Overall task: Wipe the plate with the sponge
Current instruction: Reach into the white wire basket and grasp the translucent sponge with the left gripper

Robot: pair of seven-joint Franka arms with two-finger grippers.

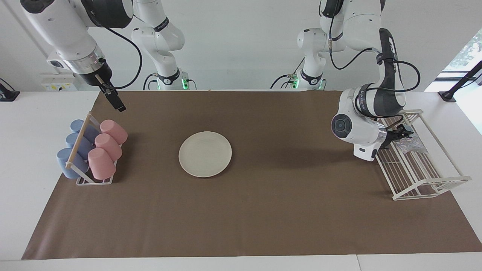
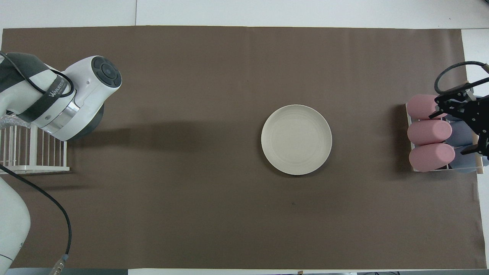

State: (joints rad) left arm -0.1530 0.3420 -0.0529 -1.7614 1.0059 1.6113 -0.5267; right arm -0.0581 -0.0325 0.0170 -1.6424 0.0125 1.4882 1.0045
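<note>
The cream-white plate (image 1: 205, 154) lies flat on the brown mat near the middle of the table, also in the overhead view (image 2: 296, 139). The silvery, glittery sponge (image 1: 414, 145) lies in the white wire rack (image 1: 425, 188) at the left arm's end; only a bit of it shows in the overhead view (image 2: 8, 121). My left gripper (image 1: 403, 133) reaches into the top of that rack, right at the sponge's edge; the arm hides it in the overhead view. My right gripper (image 1: 119, 107) waits raised in the air by the cup rack, far from the plate.
A cup rack (image 1: 81, 145) with three pink cups (image 1: 107, 145) and three blue cups (image 1: 71, 150) set upside down stands at the right arm's end. The brown mat (image 1: 286, 210) covers most of the table.
</note>
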